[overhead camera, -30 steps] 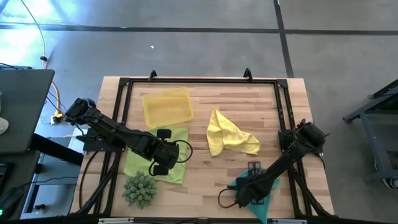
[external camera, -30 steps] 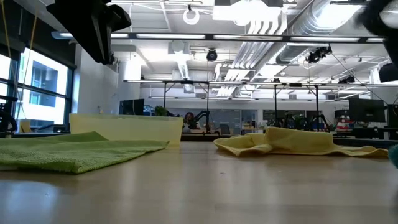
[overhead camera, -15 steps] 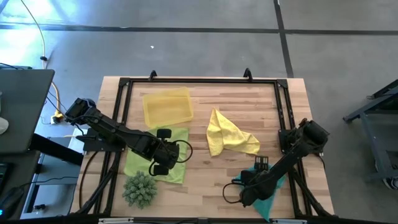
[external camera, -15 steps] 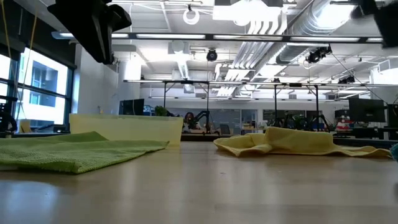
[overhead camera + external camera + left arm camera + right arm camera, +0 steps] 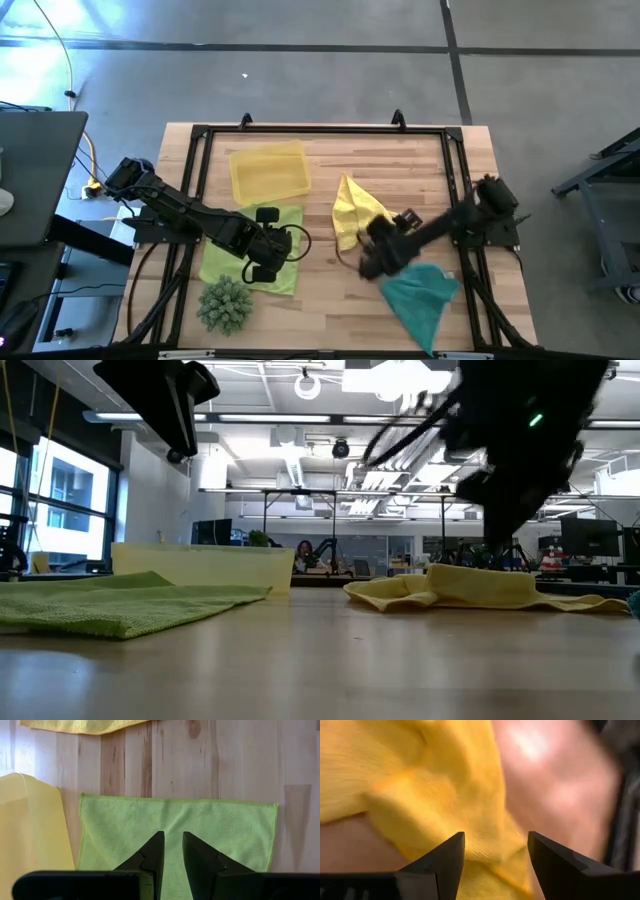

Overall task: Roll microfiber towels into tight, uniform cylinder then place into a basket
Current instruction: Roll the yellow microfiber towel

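— Since the earlier frame the right gripper (image 5: 378, 255) has left the teal towel (image 5: 420, 300) at the near right corner and swung toward the middle of the table (image 5: 400, 160); it now hangs over the near edge of the yellow towel (image 5: 362, 212).

— What are its jaws doing?

— About half open, with nothing between them. The right wrist view looks past both dark fingers (image 5: 445, 865) straight onto rumpled yellow cloth, and neither finger is pinching it.

— And the teal one?

— Uncovered now, lying crumpled and unrolled on the wood, just beside the right arm's forearm.

— Has the left side changed?

— Hardly. The left gripper (image 5: 265, 245) hovers over the lime green towel (image 5: 225, 262), which is spread flat at the near left. Its jaws stand only a narrow gap apart and hold nothing; the left wrist view shows the green cloth lying smooth below the fingertips (image 5: 152, 852).

— Where is the basket?

— The basket (image 5: 268, 170) sits at the far left of the table, just beyond the green towel, and it has no towel in it. From the low view its pale yellow wall (image 5: 200, 565) rises behind the green cloth.

— Anything else on the table?

— A spiky green ball (image 5: 226, 305) rests at the near left edge, just beside the green towel's near edge. None of the three towels is rolled.
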